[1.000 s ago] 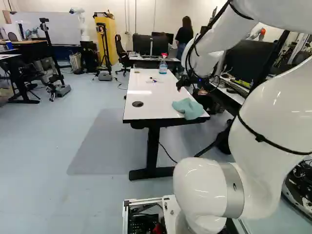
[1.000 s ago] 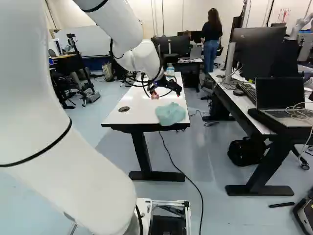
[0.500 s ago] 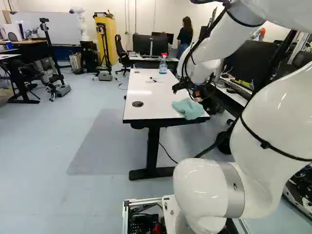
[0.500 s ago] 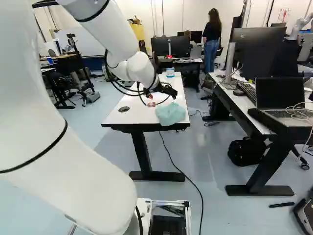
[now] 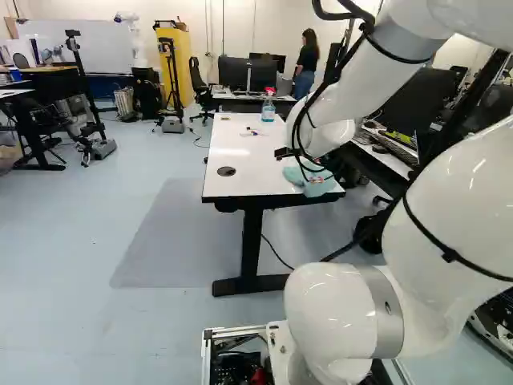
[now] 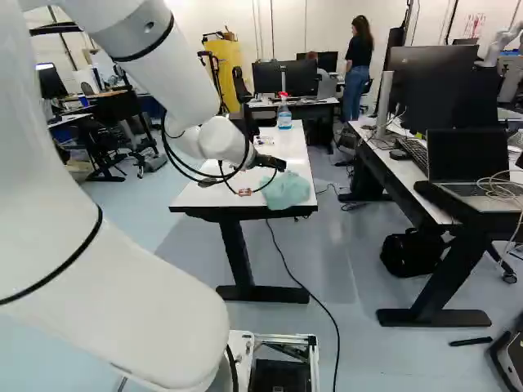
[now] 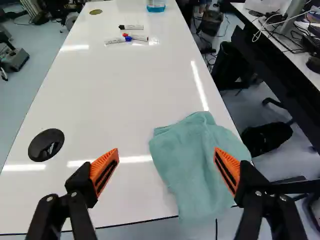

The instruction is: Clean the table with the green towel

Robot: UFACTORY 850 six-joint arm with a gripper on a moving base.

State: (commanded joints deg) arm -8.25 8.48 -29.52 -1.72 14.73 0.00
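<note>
In the right base view my gripper [image 6: 268,162] hangs over the near part of the white table [image 6: 226,194], close to the crumpled green towel [image 6: 285,189]. The arm's wrist partly hides the towel [image 5: 321,189] in the left base view. Seen from the wrist, the gripper [image 7: 166,171] is open, its orange pads wide apart with nothing held. The towel [image 7: 190,162] lies below and ahead of one finger, over the table's near corner, part of it hanging past the edge. White tabletop [image 7: 115,90] shows under the other finger.
Several markers [image 7: 131,27] lie farther up the table, and a spray bottle [image 6: 284,117] stands at its far end. A round black grommet [image 7: 46,145] sits near one long edge. Beside the table stands a desk with a laptop [image 6: 468,163] and monitors. Another robot [image 5: 135,36] stands far back.
The arm has drawn back and down towards the near end of the table, bringing the gripper closer to the towel. The base, the towel and the gripper's opening look unchanged.
</note>
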